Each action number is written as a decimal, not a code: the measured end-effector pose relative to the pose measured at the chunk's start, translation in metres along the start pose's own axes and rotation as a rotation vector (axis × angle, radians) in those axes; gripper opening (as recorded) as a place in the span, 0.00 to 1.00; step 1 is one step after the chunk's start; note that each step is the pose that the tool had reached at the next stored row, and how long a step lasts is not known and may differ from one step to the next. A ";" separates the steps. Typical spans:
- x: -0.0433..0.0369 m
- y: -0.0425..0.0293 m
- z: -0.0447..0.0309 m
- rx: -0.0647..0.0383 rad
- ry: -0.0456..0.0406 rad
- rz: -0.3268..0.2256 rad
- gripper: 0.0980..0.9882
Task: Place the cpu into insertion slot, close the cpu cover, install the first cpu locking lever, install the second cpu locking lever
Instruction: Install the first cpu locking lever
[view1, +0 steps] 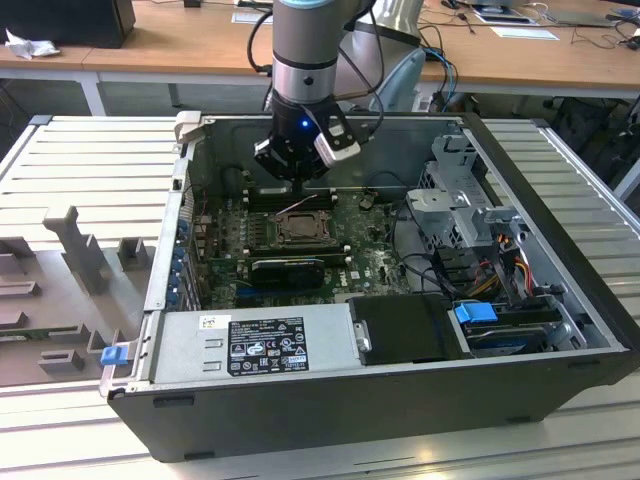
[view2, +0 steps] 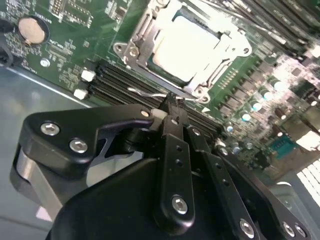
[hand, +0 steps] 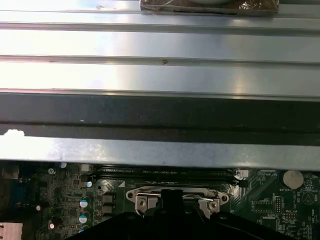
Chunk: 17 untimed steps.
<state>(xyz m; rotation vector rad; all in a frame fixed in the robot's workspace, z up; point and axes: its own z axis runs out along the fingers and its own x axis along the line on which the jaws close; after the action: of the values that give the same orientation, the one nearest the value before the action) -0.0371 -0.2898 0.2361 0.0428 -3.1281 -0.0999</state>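
The black claw (view2: 172, 107), hung from the grey upright arm (view1: 305, 40) inside the open black computer case (view1: 560, 290), is seen clenched on a thin silvery wire locking lever (view2: 150, 94) just beside the square silver-rimmed insertion slot (view2: 131, 50). The pale silvery square cpu (view2: 187, 47) is seated in that slot on the green circuit board (view2: 75, 55), framed by the silvery-grey cpu cover (view2: 227, 52) lying closed. The case is carried by a ribbed metal worktop (view1: 80, 170), with wooden desks (view1: 180, 40) behind.

- The cpu (view2: 187, 47) sits in the insertion slot (view2: 150, 55), under the cpu cover (view2: 227, 47).
- The gripper (view2: 172, 107) hangs beside the slot, over the memory slots (view2: 120, 82).
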 end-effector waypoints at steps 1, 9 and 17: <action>0.0000 0.0005 0.0004 0.000 -0.0008 -0.002 0.01; -0.0004 0.0032 0.0064 -0.004 -0.0090 -0.036 0.01; -0.0060 0.0075 0.0121 -0.005 -0.0104 -0.036 0.01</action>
<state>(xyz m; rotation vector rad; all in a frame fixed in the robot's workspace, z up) -0.0315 -0.2814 0.2245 0.0993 -3.1380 -0.1082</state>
